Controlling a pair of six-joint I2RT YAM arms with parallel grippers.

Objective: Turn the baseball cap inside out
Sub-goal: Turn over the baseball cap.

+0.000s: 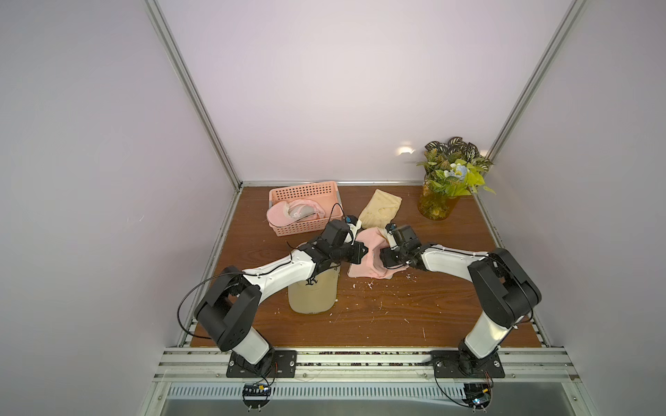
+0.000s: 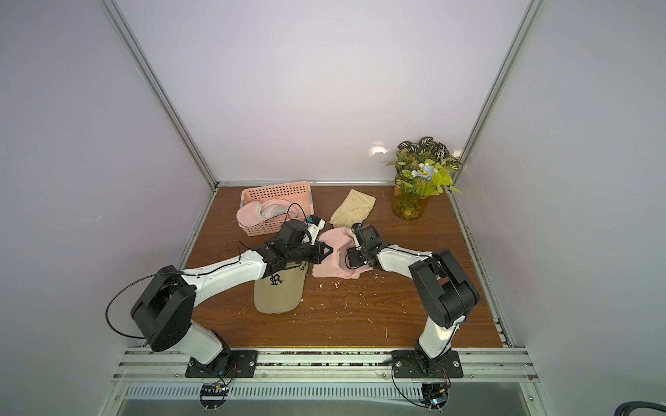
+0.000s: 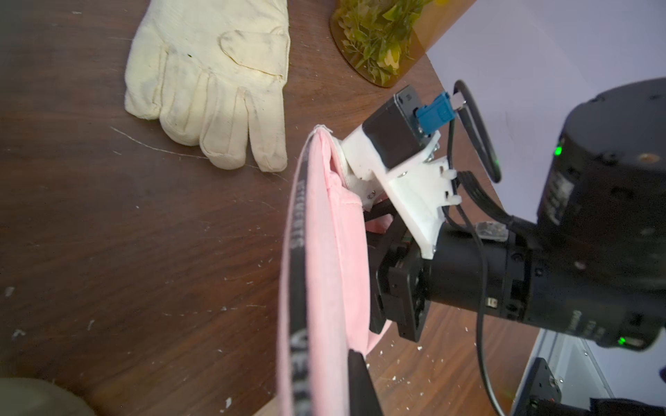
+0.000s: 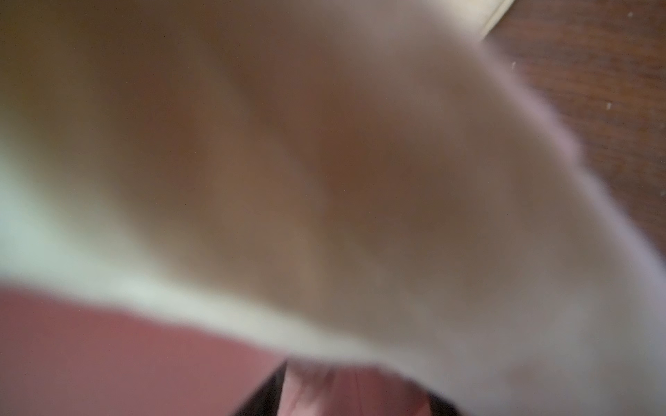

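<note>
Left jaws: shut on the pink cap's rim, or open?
Shut on it. In the left wrist view the pink cap's black-banded rim runs straight out of the left gripper, tight against its one visible finger.

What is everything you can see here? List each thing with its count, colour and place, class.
pink cap: one, pink, table centre
tan cap: one, tan, nearer the robot, left
basket: one, pink, far left
second pink cap: one, pink, inside basket
glove: one, cream, far centre
vase of plants: one, amber, far right corner
table: one, brown wood, crumb-flecked
left gripper: one, black, shut on pink cap's rim
right gripper: one, black, reaching into pink cap
</note>
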